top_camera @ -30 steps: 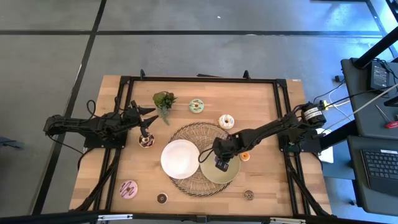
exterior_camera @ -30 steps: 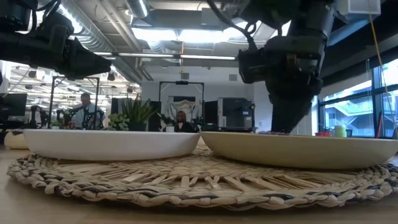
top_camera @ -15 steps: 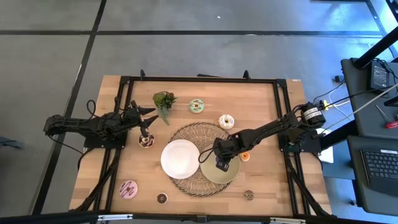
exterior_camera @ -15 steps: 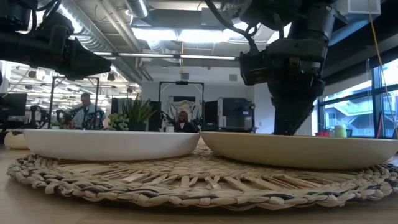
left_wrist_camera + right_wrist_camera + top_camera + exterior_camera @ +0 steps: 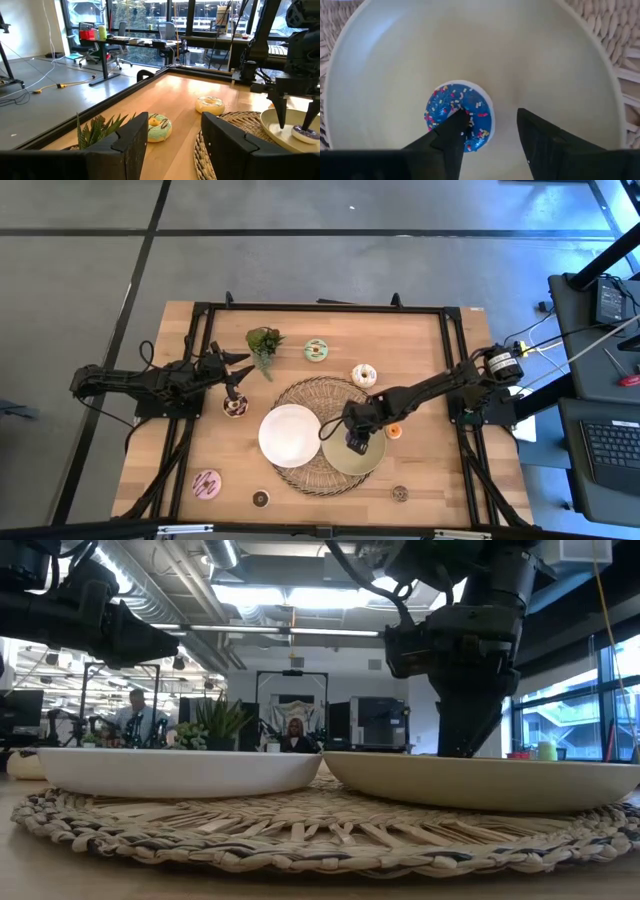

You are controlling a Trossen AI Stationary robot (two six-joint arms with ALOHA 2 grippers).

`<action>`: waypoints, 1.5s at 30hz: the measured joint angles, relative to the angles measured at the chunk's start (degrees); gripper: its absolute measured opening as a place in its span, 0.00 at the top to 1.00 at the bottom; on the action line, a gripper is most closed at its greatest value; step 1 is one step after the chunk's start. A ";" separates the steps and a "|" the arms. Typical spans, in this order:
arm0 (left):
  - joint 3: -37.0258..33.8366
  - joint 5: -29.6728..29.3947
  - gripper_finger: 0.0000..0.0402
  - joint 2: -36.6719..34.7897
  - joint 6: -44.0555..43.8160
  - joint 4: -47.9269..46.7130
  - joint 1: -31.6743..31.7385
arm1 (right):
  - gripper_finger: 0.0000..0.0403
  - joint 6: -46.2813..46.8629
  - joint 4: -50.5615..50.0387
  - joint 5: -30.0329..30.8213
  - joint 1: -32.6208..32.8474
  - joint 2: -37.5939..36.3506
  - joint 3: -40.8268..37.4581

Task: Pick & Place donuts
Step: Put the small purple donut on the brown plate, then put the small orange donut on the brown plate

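Observation:
A blue-iced donut [image 5: 440,107] with sprinkles lies flat in the pale-green plate [image 5: 545,60] on the woven mat [image 5: 310,392]. My right gripper [image 5: 490,115] stands open just above it, pointing steeply down. One fingertip [image 5: 456,120] is over the donut's hole and the other is beside the ring. The left wrist view shows the donut [image 5: 305,133] under my right gripper [image 5: 296,117]. My left gripper [image 5: 243,370] waits open at the table's left, pointing level, above a brown donut [image 5: 235,408]. My right gripper has one fingertip [image 5: 456,120] over the middle of the blue donut, which rests flat on the plate. I cannot tell whether that fingertip touches the ring. The other finger stands clear beside it.
A white plate [image 5: 290,434] shares the mat. Loose donuts lie around: mint [image 5: 316,350], cream [image 5: 364,375], orange [image 5: 393,432] by the right arm, pink [image 5: 207,484], two small dark ones [image 5: 260,499] [image 5: 400,493] near the front. A plant sprig [image 5: 263,343] stands at the far left.
My right gripper has opened over the pale-green plate without shifting, letting go of the blue donut, which now lies flat in the plate.

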 joint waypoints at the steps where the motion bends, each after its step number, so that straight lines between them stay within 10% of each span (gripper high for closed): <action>1: 0.00 0.00 0.55 0.00 0.00 0.00 0.00 | 0.55 -0.06 0.00 0.02 -0.13 0.00 0.00; 22: 0.00 0.00 0.55 0.12 0.02 0.00 -0.01 | 0.54 2.15 -18.66 -2.25 -0.62 -1.33 5.65; 30: 0.00 0.37 0.56 0.50 0.00 0.00 -0.02 | 0.54 13.87 -36.54 3.56 1.83 -5.02 6.40; 45: 0.00 0.71 0.55 1.09 0.00 -0.02 -0.02 | 0.54 19.24 -39.66 12.47 7.48 -11.48 6.04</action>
